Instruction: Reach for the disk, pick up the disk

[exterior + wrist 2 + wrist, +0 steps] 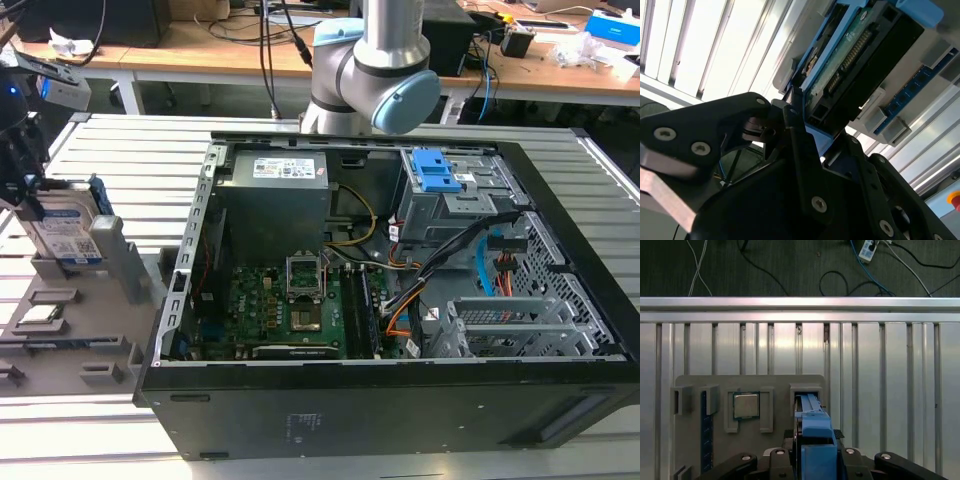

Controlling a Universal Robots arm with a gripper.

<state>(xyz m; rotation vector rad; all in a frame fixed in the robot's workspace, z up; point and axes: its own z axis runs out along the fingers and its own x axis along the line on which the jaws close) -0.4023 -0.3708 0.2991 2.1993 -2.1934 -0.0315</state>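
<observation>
**Gripping the disk on edge in its holder**

Clamps the pincer (815,456) narrow on the disk (808,409), fingers (780,462) set against both sides of the blue bracket (816,440) in the first wrist view. Meets that bracket's edge likewise in the second wrist view, connector end of the disk turned toward the camera. Holds the disk upright, label facing outward, in a slot of the gray holder (112,262) at the exterior view's left. Shares that holder with a small square chip (746,405) in a neighbouring pocket. Sits on the slatted metal worktop (130,150), just beside an open computer case (350,400), arm base (372,60) behind the case.
</observation>
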